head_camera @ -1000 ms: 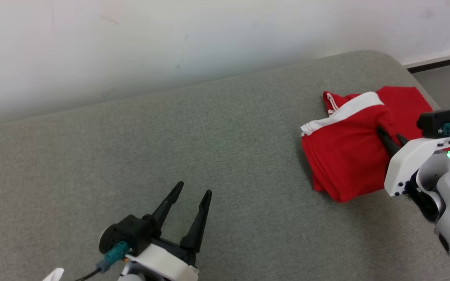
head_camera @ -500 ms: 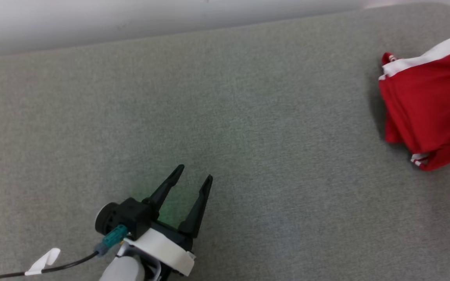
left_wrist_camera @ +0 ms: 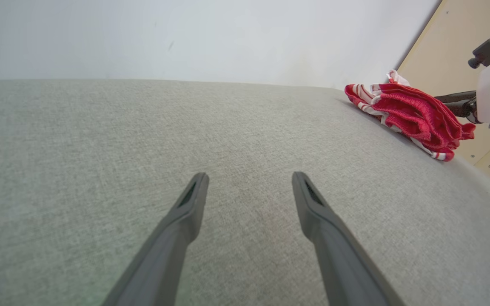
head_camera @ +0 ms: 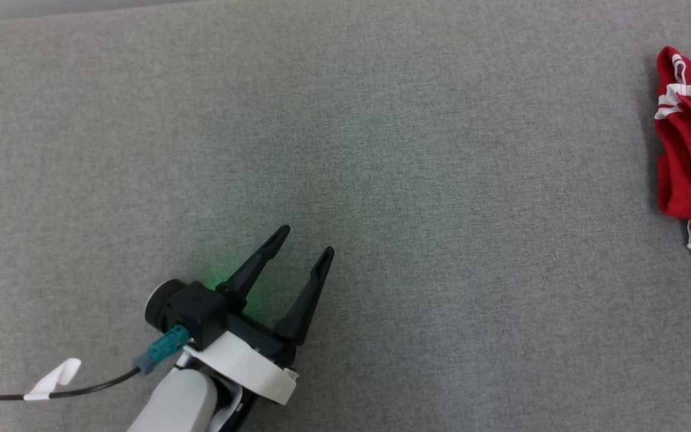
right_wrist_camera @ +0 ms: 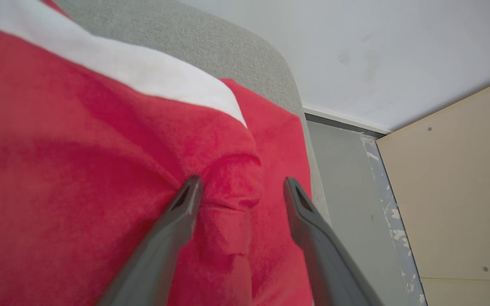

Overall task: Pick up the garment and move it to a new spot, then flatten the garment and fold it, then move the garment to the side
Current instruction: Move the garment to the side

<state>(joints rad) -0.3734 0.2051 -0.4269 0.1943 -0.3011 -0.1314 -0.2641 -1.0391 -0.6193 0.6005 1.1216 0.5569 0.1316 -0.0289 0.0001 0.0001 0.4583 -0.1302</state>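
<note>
The red garment (head_camera: 690, 156) with white stripes lies bunched at the far right of the grey cushion, cut by the head view's right edge. The left wrist view has the garment (left_wrist_camera: 411, 112) near the cushion's rounded corner. My left gripper (head_camera: 307, 241) is open and empty, low over bare cushion, far left of the garment; its fingers spread wide in its own view (left_wrist_camera: 249, 175). My right gripper (right_wrist_camera: 241, 180) is open, its fingers pressed against the garment (right_wrist_camera: 79, 170) with a raised red fold between them. From the left wrist view the right gripper (left_wrist_camera: 449, 103) reaches the garment's far side.
The grey cushion (head_camera: 381, 150) spreads wide between my left gripper and the garment. Its right edge drops to a grey floor (right_wrist_camera: 347, 191) beside a beige panel (right_wrist_camera: 462, 191). A white wall (left_wrist_camera: 185, 34) stands behind. A black cable with a white tag (head_camera: 51, 381) trails from my left wrist.
The head camera has swung left and down, so the garment slid to the picture's right edge and the right arm left it. The left gripper stays open but has moved lower.
</note>
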